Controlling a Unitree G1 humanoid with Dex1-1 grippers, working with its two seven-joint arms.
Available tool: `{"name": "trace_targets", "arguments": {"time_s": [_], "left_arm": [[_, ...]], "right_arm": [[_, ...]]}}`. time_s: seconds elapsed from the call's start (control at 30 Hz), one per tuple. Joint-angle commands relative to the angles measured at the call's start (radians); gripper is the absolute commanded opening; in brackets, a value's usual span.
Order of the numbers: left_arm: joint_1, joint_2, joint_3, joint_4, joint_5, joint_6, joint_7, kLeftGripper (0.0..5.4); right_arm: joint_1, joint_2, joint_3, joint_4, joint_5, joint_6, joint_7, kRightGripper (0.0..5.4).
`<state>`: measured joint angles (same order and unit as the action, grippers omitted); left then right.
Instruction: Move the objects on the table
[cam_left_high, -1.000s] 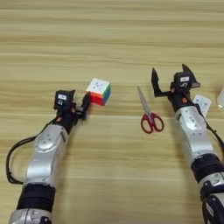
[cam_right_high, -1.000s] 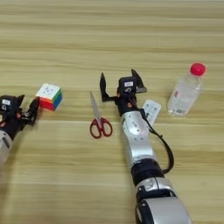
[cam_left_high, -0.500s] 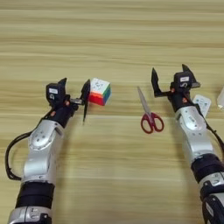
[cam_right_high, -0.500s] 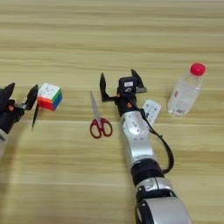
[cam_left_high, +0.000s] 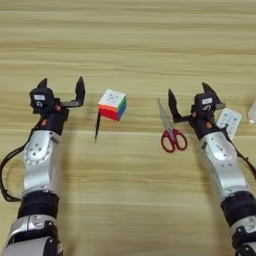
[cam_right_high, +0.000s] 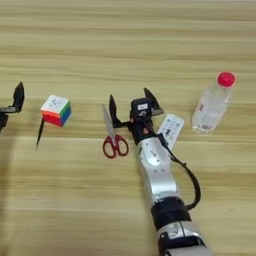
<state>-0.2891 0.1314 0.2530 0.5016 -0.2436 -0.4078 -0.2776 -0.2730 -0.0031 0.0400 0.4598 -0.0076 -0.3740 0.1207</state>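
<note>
Lying loose on the table (cam_left_high: 130, 45): puzzle cube (cam_left_high: 112, 104) as landmark, pen (cam_left_high: 97, 125) and spread, empty left gripper (cam_left_high: 61, 89) leftward, scissors (cam_left_high: 169, 131), spread right gripper (cam_left_high: 190, 102), remote (cam_right_high: 169, 130), bottle (cam_right_high: 212, 104) rightward; nothing held, moving apparently outstanding.

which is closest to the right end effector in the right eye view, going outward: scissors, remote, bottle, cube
From the right end effector:
1. Scissors, just on its left.
2. Remote, just on its right; close to the scissors in distance, so this order is loose.
3. Bottle, further right.
4. Cube, furthest, off to the left.
</note>
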Motion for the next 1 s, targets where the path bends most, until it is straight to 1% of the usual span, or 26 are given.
{"name": "trace_targets", "arguments": {"time_s": [0.03, 0.1, 0.23, 0.33, 0.5, 0.57, 0.7, 0.8, 0.9, 0.97, 1.0], "left_arm": [[-0.021, -0.001, 0.006, 0.031, 0.001, -0.027, 0.012, 5.38], [-0.022, -0.003, 0.005, 0.036, 0.001, -0.034, 0.016, 5.38], [-0.023, -0.007, 0.001, 0.043, 0.001, -0.045, 0.024, 5.38], [-0.024, -0.009, -0.001, 0.048, 0.005, -0.053, 0.031, 5.38], [-0.028, -0.011, -0.005, 0.058, 0.010, -0.065, 0.042, 5.38], [-0.029, -0.012, -0.006, 0.062, 0.010, -0.068, 0.045, 5.38], [-0.030, -0.014, -0.008, 0.067, 0.009, -0.074, 0.047, 5.38], [-0.030, -0.014, -0.010, 0.069, 0.009, -0.075, 0.048, 5.38], [-0.030, -0.014, -0.009, 0.069, 0.009, -0.075, 0.048, 5.38], [-0.030, -0.014, -0.009, 0.070, 0.009, -0.075, 0.049, 5.38], [-0.030, -0.014, -0.009, 0.071, 0.009, -0.076, 0.049, 5.38]], "right_arm": [[0.045, -0.005, 0.013, -0.062, 0.017, 0.077, 0.033, 5.40], [0.074, -0.004, 0.018, -0.110, 0.036, 0.123, 0.054, 5.40], [0.122, -0.010, 0.035, -0.196, 0.044, 0.206, 0.082, 5.40], [0.142, -0.014, 0.043, -0.215, 0.050, 0.269, 0.101, 5.40], [0.158, -0.019, 0.053, -0.234, 0.054, 0.337, 0.123, 5.40], [0.165, -0.019, 0.064, -0.239, 0.053, 0.357, 0.132, 5.40], [0.166, -0.027, 0.081, -0.206, 0.025, 0.380, 0.128, 5.40], [0.168, -0.021, 0.079, -0.190, 0.044, 0.406, 0.141, 5.40], [0.175, -0.018, 0.084, -0.201, 0.054, 0.423, 0.150, 5.40], [0.182, -0.021, 0.093, -0.207, 0.044, 0.431, 0.149, 5.40], [0.185, -0.020, 0.091, -0.205, 0.048, 0.438, 0.153, 5.40]]}}
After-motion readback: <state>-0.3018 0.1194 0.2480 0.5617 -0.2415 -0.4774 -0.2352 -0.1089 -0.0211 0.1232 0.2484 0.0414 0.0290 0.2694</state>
